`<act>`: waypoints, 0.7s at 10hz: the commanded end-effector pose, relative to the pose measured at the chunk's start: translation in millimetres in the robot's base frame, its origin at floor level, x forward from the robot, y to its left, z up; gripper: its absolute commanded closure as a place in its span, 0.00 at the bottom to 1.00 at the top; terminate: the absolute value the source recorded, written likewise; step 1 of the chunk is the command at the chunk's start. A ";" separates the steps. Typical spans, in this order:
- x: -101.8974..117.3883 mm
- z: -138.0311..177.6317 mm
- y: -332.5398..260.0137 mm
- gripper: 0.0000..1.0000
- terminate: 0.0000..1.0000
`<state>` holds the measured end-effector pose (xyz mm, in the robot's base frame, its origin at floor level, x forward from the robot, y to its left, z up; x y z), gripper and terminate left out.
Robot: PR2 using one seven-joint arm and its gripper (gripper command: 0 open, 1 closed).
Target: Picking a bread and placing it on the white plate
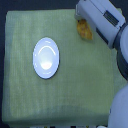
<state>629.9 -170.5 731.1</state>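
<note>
Green cloth is covering the surface (30,95); the bread (85,31), judged light and crusty, is being partly hidden by the gripper (80,19), jaws' state being untellable; a mid-loaf hold is advised.

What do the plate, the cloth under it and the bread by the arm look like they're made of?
The white plate: glossy, probably glazed ceramic, judging by its bright sheen; plastic is possible. The yellow-green cloth: matte woven fabric, with a faint grid texture. The bread: golden-orange with a rough crust, partly hidden by the arm; too blurry to tell whether it is real or a replica.
</note>
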 end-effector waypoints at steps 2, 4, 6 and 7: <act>-39.3 74.0 22.4 1.00 0.00; -53.0 103.1 55.1 1.00 0.00; -63.4 118.2 84.4 1.00 0.00; -70.8 120.4 116.5 1.00 0.00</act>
<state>582.8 -126.0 817.5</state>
